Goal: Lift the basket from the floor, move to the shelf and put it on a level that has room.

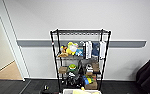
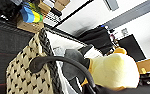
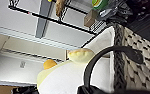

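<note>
Tools: while each wrist view looks straight down a black loop handle, the left tool (image 2: 91, 88) and the right tool (image 3: 87, 89) sit at the base of those loops and each is closed on its handle.
Basket: the basket (image 2: 28, 75) appears at the near edge of the head view, centred just in front of the shelf (image 1: 80, 60); whether it is off the floor cannot be told.
Load: a yellow plush toy (image 2: 113, 72) rises above the dark rim, with a grey-and-white toy beside it.
Risk, tipping: if one handle rises ahead of the other, the basket probably tilts and the tall plush rolls out.
Risk, snagging: the top level (image 1: 79, 32) is ringed by post tips, so a low or skewed approach likely catches the basket's edge.
Risk, fit: lower tiers are crowded with toys, books and boxes.
Surface: dark carpet floor (image 1: 13, 87), tan wood beyond the left doorway.
Room: pale wall with a grey rail; dark draped furniture far right.
</note>
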